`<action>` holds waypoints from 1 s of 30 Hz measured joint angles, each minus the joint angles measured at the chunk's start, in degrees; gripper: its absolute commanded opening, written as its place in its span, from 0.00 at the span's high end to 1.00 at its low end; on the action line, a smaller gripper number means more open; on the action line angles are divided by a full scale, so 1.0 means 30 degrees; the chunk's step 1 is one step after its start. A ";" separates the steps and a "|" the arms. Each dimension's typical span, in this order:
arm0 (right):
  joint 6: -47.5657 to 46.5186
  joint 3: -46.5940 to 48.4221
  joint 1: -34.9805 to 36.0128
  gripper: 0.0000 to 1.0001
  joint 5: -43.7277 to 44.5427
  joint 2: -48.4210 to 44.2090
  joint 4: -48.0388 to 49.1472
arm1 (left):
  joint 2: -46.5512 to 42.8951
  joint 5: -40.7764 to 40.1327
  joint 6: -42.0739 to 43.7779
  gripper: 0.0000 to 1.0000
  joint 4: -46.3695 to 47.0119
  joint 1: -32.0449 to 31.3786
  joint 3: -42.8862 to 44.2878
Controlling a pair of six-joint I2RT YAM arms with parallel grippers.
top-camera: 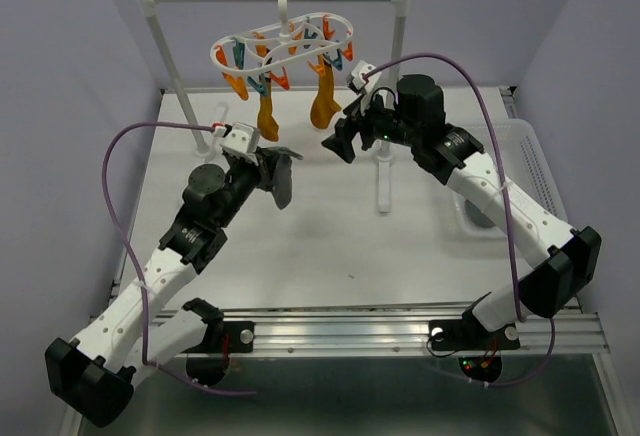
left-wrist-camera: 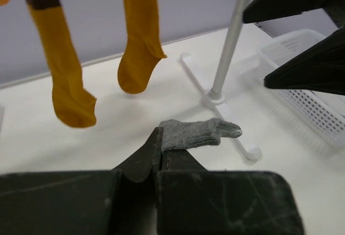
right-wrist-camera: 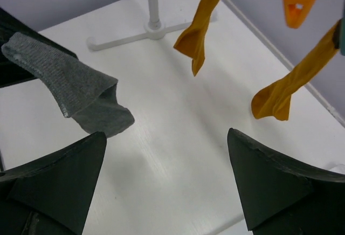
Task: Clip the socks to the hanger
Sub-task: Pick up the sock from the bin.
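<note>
Pinching the grey sock (left-wrist-camera: 197, 132) by its edge only, the left gripper (left-wrist-camera: 159, 144) may lose it. The right gripper (right-wrist-camera: 166, 162) gapes wide just beyond its drooping toe, and the hanger (top-camera: 283, 41) is above and beyond both.

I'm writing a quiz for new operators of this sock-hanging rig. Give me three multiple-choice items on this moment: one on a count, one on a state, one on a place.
1. How many mustard socks hang from the hanger? A one; B two; C four.
2. How does the right gripper stand? A open, empty; B shut, empty; C shut on a mustard sock.
3. Where is the grey sock? A clipped to the hanger; B pinched in the left gripper; C in the right gripper.

Answers:
1 B: both dangle below it in the top view.
2 A: the right wrist view shows its jaws wide apart with nothing between them.
3 B: the left wrist view shows closed jaws gripping the sock's end.
</note>
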 measured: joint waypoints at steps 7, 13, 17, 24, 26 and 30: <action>0.1916 -0.2062 0.0000 0.00 0.2237 -0.0415 0.4911 | -0.0648 -0.3322 -0.3614 1.00 -0.1275 0.0000 -0.0087; 0.3075 -0.2492 0.0000 0.00 0.3526 -0.0204 0.8429 | -0.0765 -0.5049 -0.4765 1.00 -0.1596 0.0000 -0.0044; 0.3636 -0.2470 0.0080 0.00 0.5479 0.0357 1.0397 | 0.0015 -0.6025 -0.5639 1.00 -0.1610 0.0000 0.0452; 0.3439 -0.2215 0.0117 0.00 0.6776 0.1909 1.0856 | 0.0925 -0.6761 -0.6076 1.00 -0.1384 0.0000 0.0619; 0.3373 -0.1814 0.0284 0.00 0.7249 0.2375 1.0834 | 0.1064 -0.7249 -0.6142 1.00 -0.1355 0.0000 0.0692; 0.2543 -0.1071 0.1362 0.00 0.9238 0.2980 1.1103 | 0.1858 -0.8582 -0.6572 1.00 -0.1435 0.0000 0.1370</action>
